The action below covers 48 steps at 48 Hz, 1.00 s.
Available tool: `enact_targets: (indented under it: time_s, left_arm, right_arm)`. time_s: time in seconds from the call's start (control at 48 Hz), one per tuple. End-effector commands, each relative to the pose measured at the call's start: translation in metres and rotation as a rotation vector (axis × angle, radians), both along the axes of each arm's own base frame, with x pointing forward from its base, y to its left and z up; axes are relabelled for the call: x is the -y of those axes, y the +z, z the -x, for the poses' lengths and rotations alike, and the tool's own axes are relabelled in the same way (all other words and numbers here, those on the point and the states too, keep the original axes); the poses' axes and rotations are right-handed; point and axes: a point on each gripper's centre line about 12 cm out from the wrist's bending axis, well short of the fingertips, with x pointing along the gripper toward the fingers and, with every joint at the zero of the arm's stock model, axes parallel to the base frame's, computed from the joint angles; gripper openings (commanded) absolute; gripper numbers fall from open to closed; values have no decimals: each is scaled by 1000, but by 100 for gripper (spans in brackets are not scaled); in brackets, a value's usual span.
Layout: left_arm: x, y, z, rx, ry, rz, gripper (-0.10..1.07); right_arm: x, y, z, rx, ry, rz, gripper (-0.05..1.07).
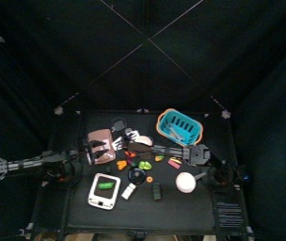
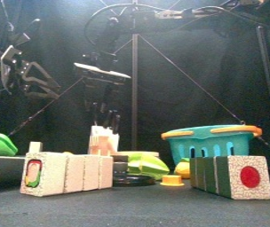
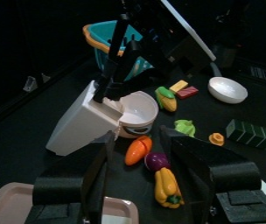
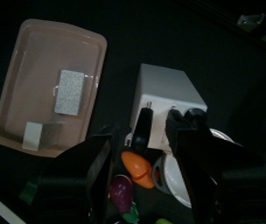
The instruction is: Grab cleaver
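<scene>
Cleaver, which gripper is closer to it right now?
Right. The left gripper hangs over the tray; the right gripper is off to its side, by the knife block.

Black curtains [image 1: 57,47] enclose a small black table [image 1: 171,215], lit from above.

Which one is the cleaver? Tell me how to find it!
Start at the blue basket at the back of the table, then look across to the other back corner. The cleaver stands there in a white block, beside a tray. The tray is a broad pinkish-brown rectangle with rounded corners, unlike the white-framed rectangle with a green centre nearer the front.
</scene>
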Motion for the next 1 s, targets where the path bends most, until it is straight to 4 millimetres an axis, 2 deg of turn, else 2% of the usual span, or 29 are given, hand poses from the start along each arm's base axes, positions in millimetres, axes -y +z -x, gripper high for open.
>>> enact_targets:
  time_s: [0.0, 0.271, 0.688, 0.979]
  left_arm:
    - [-1, 5, -2, 14, 3, -6, 83]
    - [-1, 5, -2, 13, 3, -5, 83]
    - [-1, 5, -2, 15, 4, -4, 83]
    - [-1, 4, -2, 13, 3, -5, 83]
  right_arm:
    - [4, 19, 4, 39, -9, 8, 82]
    - [7, 14, 5, 63, -56, 10, 80]
    - [7, 16, 4, 83, -51, 11, 70]
    - [7, 16, 4, 83, -54, 11, 69]
